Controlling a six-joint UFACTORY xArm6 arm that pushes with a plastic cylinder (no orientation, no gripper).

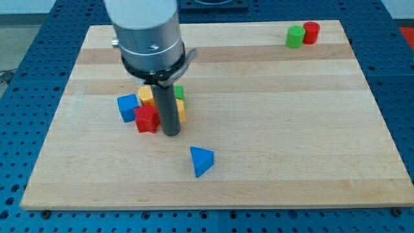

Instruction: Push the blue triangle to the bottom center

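The blue triangle (201, 160) lies on the wooden board (272, 129), a little left of centre and in the lower part of the view. My tip (171, 133) rests on the board above and to the left of the triangle, about a block's width from it. The tip stands right beside the red block (147, 119), at the lower right of a cluster of blocks.
The cluster holds a blue cube (128, 107), a yellow block (146, 95), a green block (179, 92) and another yellow block (182, 110), partly hidden by the rod. A green cylinder (295, 37) and a red cylinder (312, 32) stand at the view's top right.
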